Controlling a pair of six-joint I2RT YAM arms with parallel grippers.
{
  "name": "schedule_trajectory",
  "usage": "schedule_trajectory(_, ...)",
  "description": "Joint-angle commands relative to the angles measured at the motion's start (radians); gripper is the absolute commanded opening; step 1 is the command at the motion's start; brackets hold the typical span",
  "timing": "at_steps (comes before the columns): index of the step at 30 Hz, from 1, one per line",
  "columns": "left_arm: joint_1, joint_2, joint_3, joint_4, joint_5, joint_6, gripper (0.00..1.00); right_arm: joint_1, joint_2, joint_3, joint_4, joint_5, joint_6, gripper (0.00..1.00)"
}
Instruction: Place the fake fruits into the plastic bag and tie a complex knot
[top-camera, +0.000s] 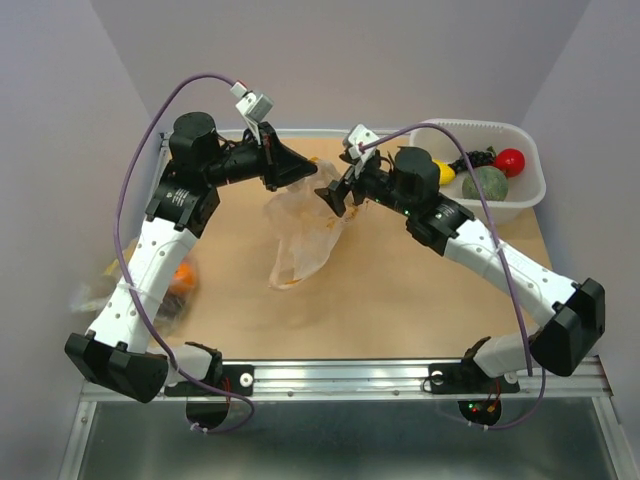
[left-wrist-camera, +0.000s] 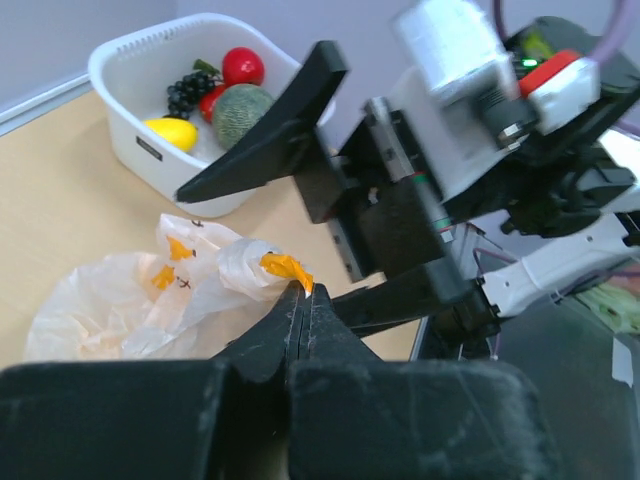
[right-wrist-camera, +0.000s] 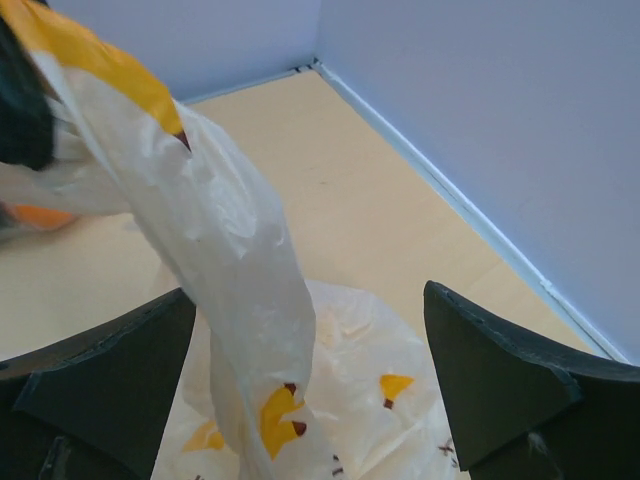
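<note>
Your left gripper (left-wrist-camera: 300, 295) is clamped on the plastic bag (left-wrist-camera: 130, 305), right gripper (right-wrist-camera: 305, 375) agape; hard pulling could tear it.

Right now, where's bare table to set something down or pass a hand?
Free: the wide strip of table between the bag and the front rail. Crowded: back centre where left gripper and right gripper meet the bag; tub back right; second bag far left.

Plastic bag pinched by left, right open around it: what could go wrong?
The left gripper pinches only a thin edge of the plastic bag; pulling may tear it or slip. The right gripper, open astride it, may miss. Fruits sit in the tub; knotting now would likely shut them out.
</note>
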Motion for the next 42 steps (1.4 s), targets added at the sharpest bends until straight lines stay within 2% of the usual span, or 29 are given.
schedule_trajectory(1, -0.003, -0.027, 0.008, 0.025, 0.119, 0.034, 0.00, 0.001, 0.028, -0.042, 0.032, -0.170, -0.139, 1.00)
schedule_trajectory(4, -0.003, -0.020, 0.011, 0.025, 0.148, 0.035, 0.00, 0.004, 0.052, -0.044, 0.012, -0.263, -0.133, 0.99)
schedule_trajectory(6, -0.005, -0.023, 0.014, 0.027, 0.171, 0.032, 0.00, 0.007, 0.106, -0.010, -0.005, -0.230, -0.133, 0.87)
schedule_trajectory(9, -0.005, -0.050, -0.005, 0.033, 0.162, 0.031, 0.00, 0.007, 0.161, 0.019, -0.018, -0.122, -0.167, 0.52)
schedule_trajectory(10, -0.005, -0.075, -0.024, 0.040, 0.146, 0.031, 0.06, 0.007, 0.166, 0.021, -0.018, -0.104, -0.182, 0.12)
schedule_trajectory(11, -0.003, -0.093, -0.035, 0.040, 0.114, 0.027, 0.19, 0.007, 0.164, 0.025, -0.016, -0.099, -0.176, 0.01)
schedule_trajectory(12, 0.000, -0.111, -0.049, 0.033, 0.015, 0.023, 0.29, 0.007, 0.160, 0.039, -0.015, -0.101, -0.166, 0.00)
schedule_trajectory(13, 0.021, -0.133, -0.067, 0.016, -0.034, 0.020, 0.58, 0.007, 0.146, 0.050, -0.015, -0.107, -0.129, 0.00)
schedule_trajectory(14, 0.033, -0.179, -0.119, 0.016, -0.124, 0.014, 0.71, 0.007, 0.135, 0.064, -0.010, -0.119, -0.112, 0.01)
schedule_trajectory(16, 0.078, -0.226, -0.194, 0.011, -0.223, 0.032, 0.92, 0.007, 0.103, 0.068, 0.013, -0.111, -0.043, 0.00)
schedule_trajectory(17, 0.095, -0.269, -0.219, 0.010, -0.316, 0.023, 0.97, 0.007, 0.091, 0.068, 0.040, -0.090, -0.018, 0.00)
schedule_trajectory(19, 0.139, -0.293, -0.291, -0.012, -0.354, 0.020, 0.99, 0.007, 0.065, 0.064, 0.067, -0.065, 0.041, 0.01)
schedule_trajectory(23, 0.164, -0.299, -0.386, -0.077, -0.472, 0.015, 0.99, 0.007, 0.054, 0.074, 0.104, -0.058, 0.144, 0.00)
schedule_trajectory(29, 0.179, -0.254, -0.472, -0.073, -0.411, -0.034, 0.99, 0.007, 0.052, 0.107, 0.160, 0.016, 0.295, 0.00)
schedule_trajectory(36, 0.179, -0.175, -0.520, 0.023, -0.407, -0.126, 0.99, -0.004, 0.048, 0.104, 0.254, -0.087, 0.534, 0.00)
schedule_trajectory(37, 0.179, -0.167, -0.523, 0.033, -0.404, -0.134, 0.95, -0.005, 0.048, 0.101, 0.265, -0.093, 0.581, 0.00)
schedule_trajectory(39, 0.181, -0.145, -0.525, 0.044, -0.365, -0.129, 0.71, -0.013, 0.048, 0.099, 0.272, -0.056, 0.617, 0.01)
schedule_trajectory(40, 0.181, -0.145, -0.522, 0.039, -0.352, -0.120, 0.31, -0.034, 0.046, 0.088, 0.271, -0.029, 0.637, 0.01)
schedule_trajectory(41, 0.191, -0.148, -0.502, 0.025, -0.342, -0.105, 0.12, -0.051, 0.042, 0.078, 0.271, 0.008, 0.635, 0.00)
schedule_trajectory(42, 0.198, -0.153, -0.482, -0.043, -0.329, -0.048, 0.00, -0.077, 0.036, 0.049, 0.254, 0.133, 0.596, 0.00)
